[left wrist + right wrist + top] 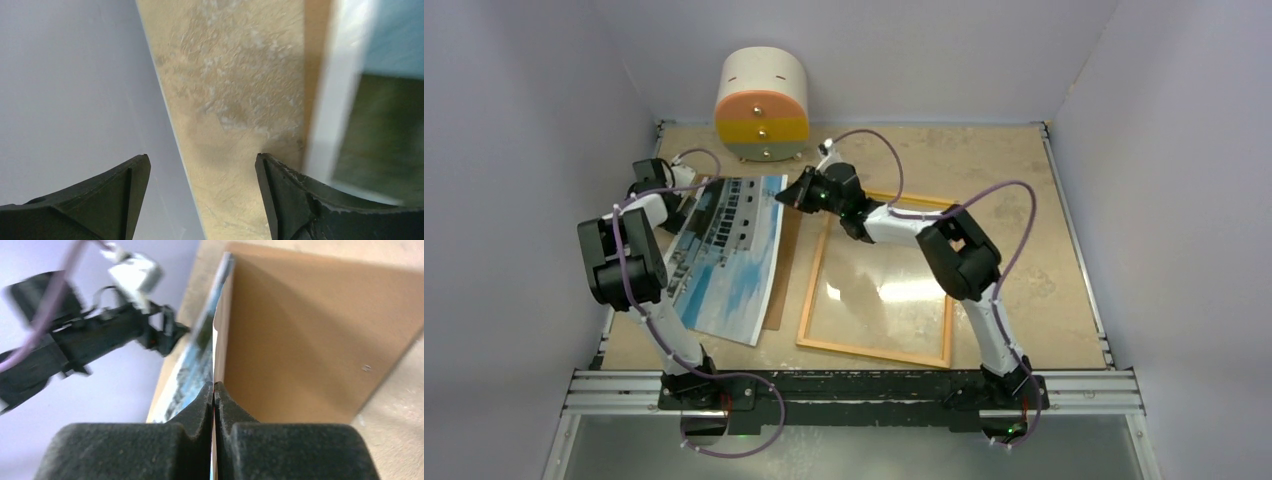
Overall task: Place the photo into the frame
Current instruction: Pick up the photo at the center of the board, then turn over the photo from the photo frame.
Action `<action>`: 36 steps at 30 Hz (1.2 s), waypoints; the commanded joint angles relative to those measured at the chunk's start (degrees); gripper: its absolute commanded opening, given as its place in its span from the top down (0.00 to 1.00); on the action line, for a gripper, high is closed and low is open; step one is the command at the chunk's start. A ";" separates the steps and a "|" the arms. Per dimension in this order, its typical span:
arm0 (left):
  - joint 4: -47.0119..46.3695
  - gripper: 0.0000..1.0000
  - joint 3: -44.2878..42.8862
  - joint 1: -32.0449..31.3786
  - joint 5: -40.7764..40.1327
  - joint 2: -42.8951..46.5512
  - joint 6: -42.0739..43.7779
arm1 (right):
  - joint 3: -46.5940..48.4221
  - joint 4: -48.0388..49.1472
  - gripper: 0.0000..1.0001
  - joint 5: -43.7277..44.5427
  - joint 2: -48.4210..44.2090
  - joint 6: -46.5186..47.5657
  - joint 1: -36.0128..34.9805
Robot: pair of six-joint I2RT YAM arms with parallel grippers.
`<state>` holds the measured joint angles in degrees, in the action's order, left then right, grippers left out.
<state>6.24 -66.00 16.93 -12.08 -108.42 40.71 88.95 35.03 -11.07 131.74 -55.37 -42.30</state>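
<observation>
Your right gripper [802,190] sits at the 1 o'clock corner of the photo [729,260]. In its wrist view the jaws are pressed together on the print's thin white edge [214,387], so it has the photo pinched. The glossy blue face [192,365] runs off to 11 o'clock of the fingertips, and the brown hardboard backing sheet [300,340] fills the 1 to 3 o'clock side. From above, the photo lies picture side up at the left of the table [1024,200], overlapping the backing sheet [782,270], which shows as a brown strip along its 3 o'clock edge. The frame [874,354] lies wood-coloured side up just beside them at 3 o'clock, under your right arm. Your left gripper [682,212] is by the photo's 10 o'clock edge with its jaws wide and nothing between them [202,160]. The photo's white border [385,130] is just outside the finger at 3 o'clock; whether they touch is unclear.
</observation>
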 commanded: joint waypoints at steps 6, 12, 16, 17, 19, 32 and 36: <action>16.55 0.13 -11.08 3.74 5.62 8.51 -7.97 | -8.20 -0.80 1.00 -4.72 -24.84 11.59 0.38; 18.75 0.08 -12.52 4.11 6.53 13.08 -8.87 | -6.83 -27.23 1.00 8.55 -44.08 21.34 4.77; 20.46 0.07 -12.36 4.09 8.29 14.01 -9.51 | -9.00 -40.74 1.00 6.96 -58.02 20.33 17.50; 20.89 0.07 -12.40 4.11 9.07 14.10 -9.86 | -8.36 -44.65 1.00 7.21 -61.70 21.33 21.88; 20.94 0.07 -11.86 4.09 9.84 14.63 -10.56 | -6.39 -52.27 1.00 11.39 -65.68 25.62 24.87; 18.53 0.05 -4.32 4.09 12.93 19.33 -11.00 | 23.82 -76.93 1.00 17.92 -54.89 27.21 26.09; 18.20 0.05 -0.02 4.09 16.34 21.83 -11.36 | 21.73 -77.98 1.00 9.70 -47.22 18.38 26.09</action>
<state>25.56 -69.23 20.62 0.19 -90.43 30.57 113.23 -38.68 7.99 76.12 -29.23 -16.08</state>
